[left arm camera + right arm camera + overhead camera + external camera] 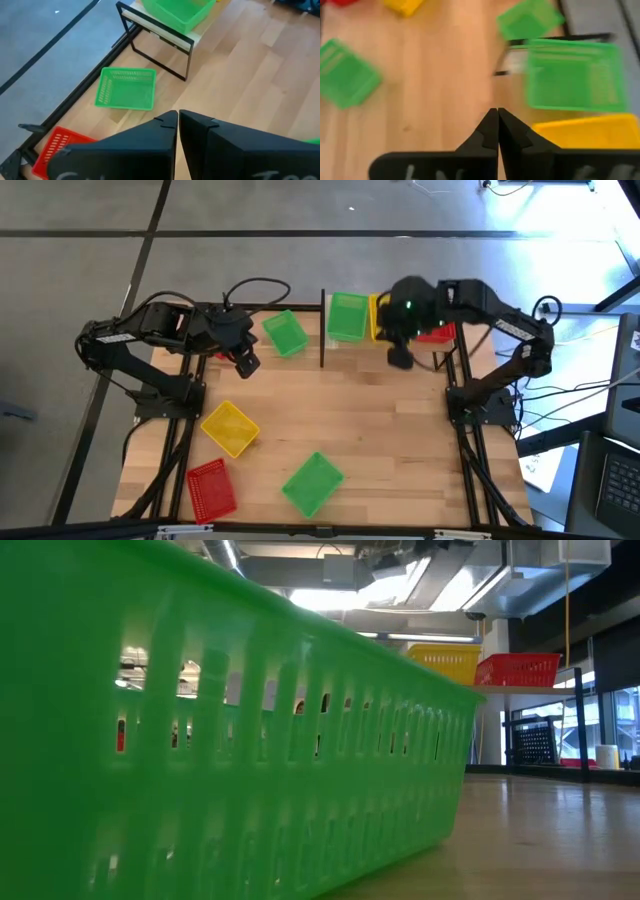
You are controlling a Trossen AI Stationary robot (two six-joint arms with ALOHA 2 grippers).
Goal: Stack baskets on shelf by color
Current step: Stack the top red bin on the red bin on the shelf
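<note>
Both jaws clenched, empty; green basket (347, 315) on shelf (331, 340), lengthwise front-to-back.

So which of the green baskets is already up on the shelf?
The green basket just right of the thin dark post, beside a yellow basket. The other two green ones lie on the tabletop.

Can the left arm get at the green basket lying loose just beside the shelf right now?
Probably yes. The left hand, shut and empty, hangs next to that green basket, which lies open side up on the table with nothing over it. The shelf post stands beyond it.
</note>
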